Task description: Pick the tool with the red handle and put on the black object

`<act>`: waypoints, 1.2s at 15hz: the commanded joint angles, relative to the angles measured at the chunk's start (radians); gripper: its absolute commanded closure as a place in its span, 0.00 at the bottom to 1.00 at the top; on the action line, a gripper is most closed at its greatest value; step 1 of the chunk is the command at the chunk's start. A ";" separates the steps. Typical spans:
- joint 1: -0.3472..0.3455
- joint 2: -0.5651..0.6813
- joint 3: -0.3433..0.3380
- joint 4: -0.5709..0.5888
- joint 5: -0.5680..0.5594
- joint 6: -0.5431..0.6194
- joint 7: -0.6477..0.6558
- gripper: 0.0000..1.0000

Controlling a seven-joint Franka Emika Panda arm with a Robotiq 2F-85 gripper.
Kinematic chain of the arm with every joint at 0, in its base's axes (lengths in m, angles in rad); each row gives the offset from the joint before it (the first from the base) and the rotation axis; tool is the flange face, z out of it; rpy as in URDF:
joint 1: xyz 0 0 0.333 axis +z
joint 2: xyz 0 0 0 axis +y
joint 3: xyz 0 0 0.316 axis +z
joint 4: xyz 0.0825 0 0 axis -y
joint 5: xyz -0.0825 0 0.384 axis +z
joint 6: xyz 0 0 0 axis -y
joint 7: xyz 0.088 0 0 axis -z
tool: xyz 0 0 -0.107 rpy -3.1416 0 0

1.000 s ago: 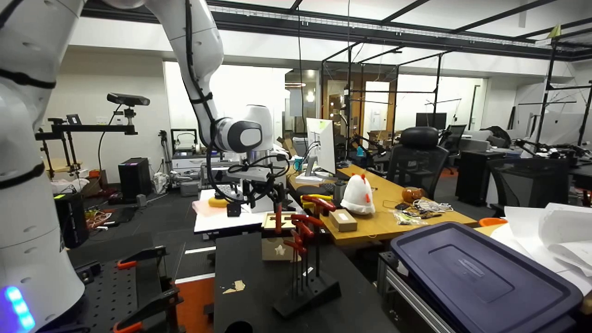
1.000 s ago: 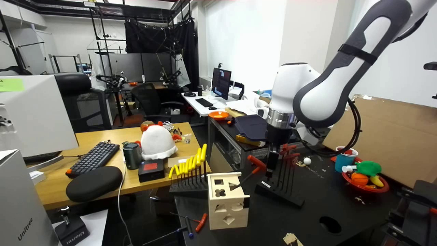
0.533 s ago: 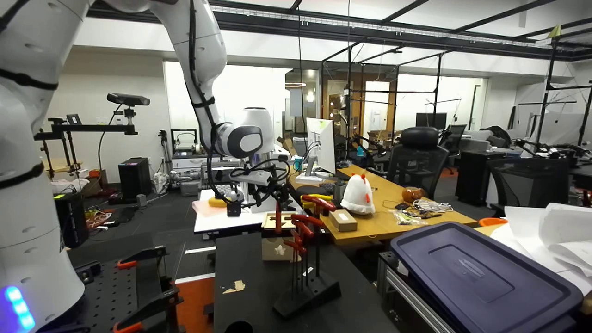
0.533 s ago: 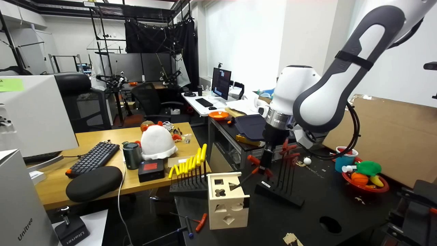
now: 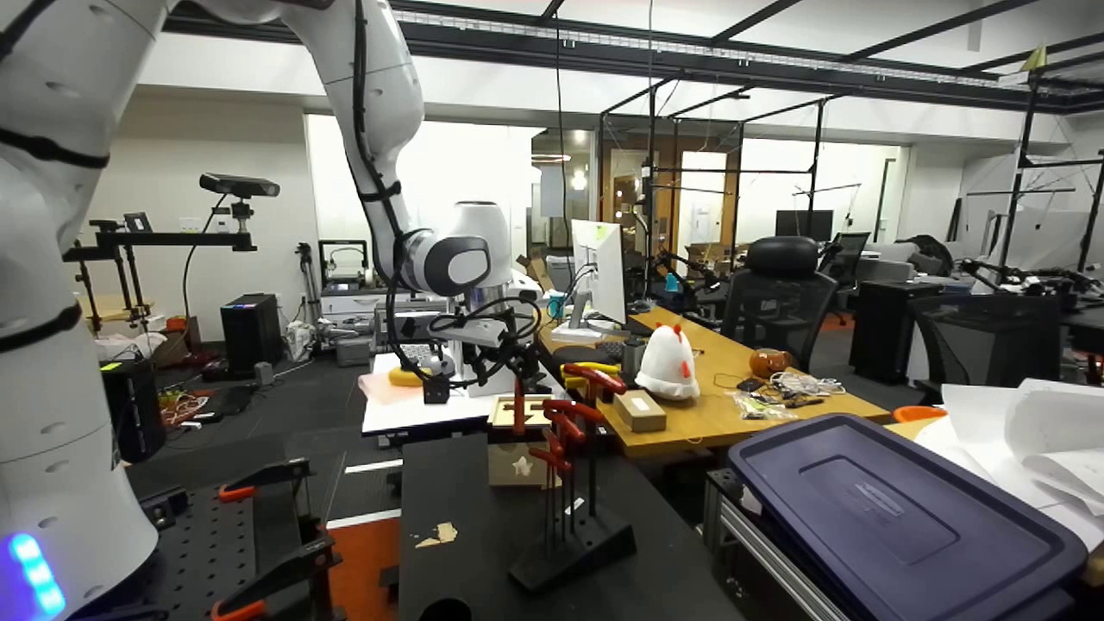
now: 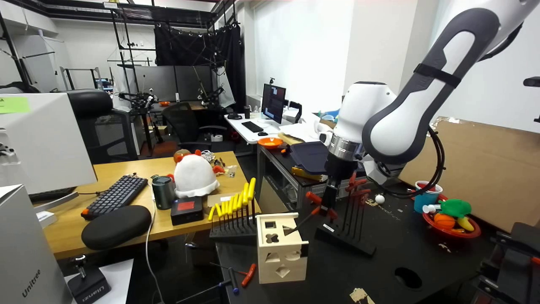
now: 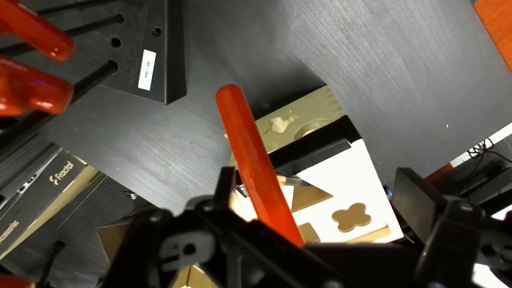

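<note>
The hand (image 7: 316,180) is spread wide, the handle of the tool (image 7: 256,164) between its jaws, the shaft slanting into the box (image 6: 268,274) below. Beside the hand, the rack (image 5: 595,548) holds red keys (image 5: 574,409); well apart from it, the bowl (image 6: 453,234) holds toys (image 6: 454,208).

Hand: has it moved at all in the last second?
Yes: in an exterior view, the hand has shifted slightly toward the wooden box, which sits where it was.
</note>
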 commanded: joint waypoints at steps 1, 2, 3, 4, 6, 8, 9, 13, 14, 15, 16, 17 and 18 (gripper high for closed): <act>-0.007 0.000 0.006 0.001 -0.009 -0.003 0.006 0.00; -0.007 0.000 0.006 0.001 -0.009 -0.003 0.006 0.00; -0.007 0.000 0.006 0.001 -0.009 -0.003 0.006 0.00; -0.007 0.000 0.006 0.001 -0.009 -0.003 0.006 0.00; -0.007 0.000 0.006 0.001 -0.009 -0.003 0.006 0.00; -0.007 0.000 0.006 0.001 -0.009 -0.003 0.006 0.00; -0.007 0.000 0.006 0.001 -0.009 -0.003 0.006 0.00; -0.027 0.008 0.019 -0.003 -0.009 0.034 -0.018 0.00; -0.034 0.011 0.021 -0.002 -0.013 0.033 -0.028 0.00; -0.034 0.012 0.013 -0.003 -0.020 0.031 -0.031 0.00; -0.032 0.012 0.004 -0.003 -0.029 0.026 -0.033 0.00; -0.031 0.012 -0.004 -0.002 -0.037 0.020 -0.036 0.00; -0.031 0.012 -0.012 -0.001 -0.047 0.015 -0.040 0.00</act>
